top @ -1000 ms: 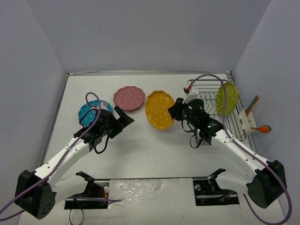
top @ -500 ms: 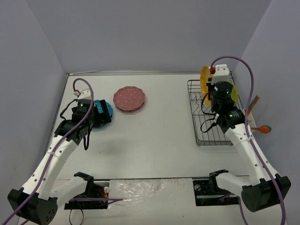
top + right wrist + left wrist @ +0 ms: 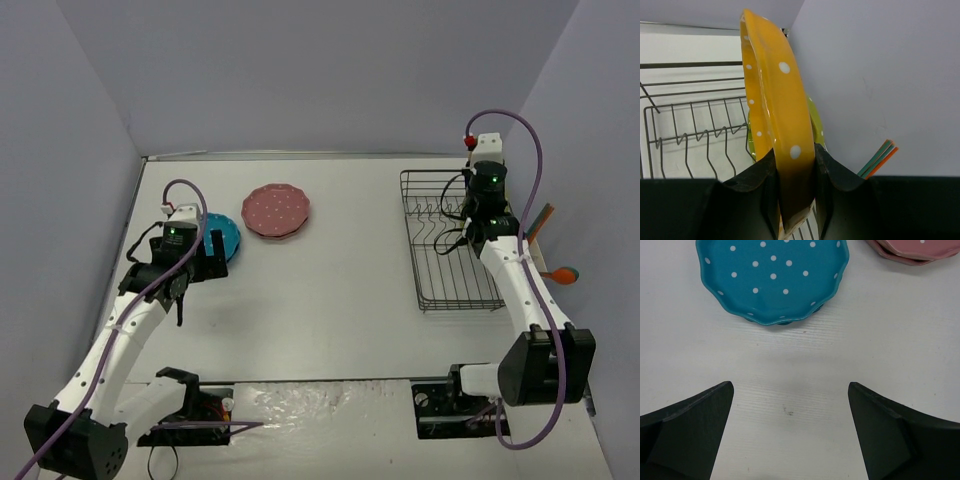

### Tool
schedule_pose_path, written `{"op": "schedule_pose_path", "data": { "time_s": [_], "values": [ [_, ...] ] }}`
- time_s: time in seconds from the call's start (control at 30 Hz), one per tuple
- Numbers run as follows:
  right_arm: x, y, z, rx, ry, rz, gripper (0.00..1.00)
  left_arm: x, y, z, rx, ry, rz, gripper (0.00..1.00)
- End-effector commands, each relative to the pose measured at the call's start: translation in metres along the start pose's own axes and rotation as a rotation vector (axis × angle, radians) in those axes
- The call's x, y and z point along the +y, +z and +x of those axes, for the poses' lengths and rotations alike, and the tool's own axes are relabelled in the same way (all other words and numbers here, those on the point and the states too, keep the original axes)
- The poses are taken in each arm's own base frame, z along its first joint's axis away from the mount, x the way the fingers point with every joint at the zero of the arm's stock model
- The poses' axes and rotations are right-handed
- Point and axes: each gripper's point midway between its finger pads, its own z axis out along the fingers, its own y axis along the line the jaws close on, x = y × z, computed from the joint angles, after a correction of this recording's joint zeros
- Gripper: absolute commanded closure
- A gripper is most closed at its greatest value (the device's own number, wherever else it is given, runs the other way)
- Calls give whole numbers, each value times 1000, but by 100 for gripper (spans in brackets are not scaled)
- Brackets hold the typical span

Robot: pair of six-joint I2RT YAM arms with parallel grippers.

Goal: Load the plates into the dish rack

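Observation:
My right gripper (image 3: pixel 794 165) is shut on the rim of an orange-yellow polka-dot plate (image 3: pixel 774 95). It holds the plate upright and edge-on over the far right end of the black wire dish rack (image 3: pixel 445 262). A yellow-green plate (image 3: pixel 816 124) stands in the rack just behind it. In the top view the right wrist (image 3: pixel 486 195) hides both plates. My left gripper (image 3: pixel 790 385) is open and empty above the table, a little short of the blue plate (image 3: pixel 772 277). The blue plate (image 3: pixel 222 236) lies flat, and stacked pink plates (image 3: pixel 276 210) lie to its right.
A white utensil holder (image 3: pixel 521 256) hangs on the rack's right side with teal and orange sticks (image 3: pixel 877 158) and an orange spoon (image 3: pixel 560 275). The right wall is close behind the rack. The rack's tines (image 3: pixel 695 137) to the left of the held plate stand free.
My right arm has carried the orange-yellow plate from the table's middle to the far right end of the rack. My left arm has swung left and now sits beside the blue plate.

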Motion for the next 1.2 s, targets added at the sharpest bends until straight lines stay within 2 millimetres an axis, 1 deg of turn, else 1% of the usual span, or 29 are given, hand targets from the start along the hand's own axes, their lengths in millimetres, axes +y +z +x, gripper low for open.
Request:
{"op": "schedule_pose_path", "data": {
  "time_s": [0.0, 0.07, 0.13, 0.2, 0.37, 0.43, 0.6, 0.7, 0.73, 0.8, 0.83, 0.93, 1.03, 1.07, 1.1, 1.17],
  "values": [
    [-24, 8, -55, -218, 122, 91, 100, 2, -8, -25, -88, 2, -2, 3],
    [-31, 15, -42, -195, 125, 109, 100, 4, -7, -25, -86, 2, -7, 3],
    [-29, 19, -39, -201, 134, 105, 100, 3, -6, -24, -81, 2, -6, 3],
    [-28, 24, -31, -189, 140, 99, 100, 3, -7, -25, -82, 2, -4, 3],
    [-14, 35, -13, -157, 149, 46, 100, 4, -6, -24, -79, -1, -7, 3],
    [-8, 41, -1, -136, 163, 23, 100, 4, -6, -24, -79, -1, -8, 3],
    [7, 50, 23, -94, 195, -17, 100, 6, -4, -24, -76, -3, -13, 3],
    [11, 54, 37, -73, 225, -23, 100, 7, -4, -23, -74, -5, -18, 3],
    [12, 56, 37, -75, 225, -25, 100, 8, -4, -24, -74, -6, -19, 3],
    [14, 59, 45, -60, 248, -43, 99, 8, -4, -24, -77, -8, -21, 3],
    [16, 61, 48, -56, 253, -54, 97, 8, -4, -24, -76, -8, -22, 3],
    [20, 62, 48, -54, 256, -76, 83, 10, -3, -23, -74, -10, -29, 3],
    [18, 59, 39, -68, 265, -82, 60, 11, -3, -23, -71, -10, -35, 3],
    [16, 58, 35, -79, 268, -81, 50, 12, -3, -23, -72, -12, -38, 3],
    [15, 56, 31, -87, 271, -84, 43, 12, -3, -23, -71, -13, -40, 3],
    [14, 51, 23, -101, 275, -94, 36, 13, -2, -22, -68, -14, -42, 3]
  ]
}}
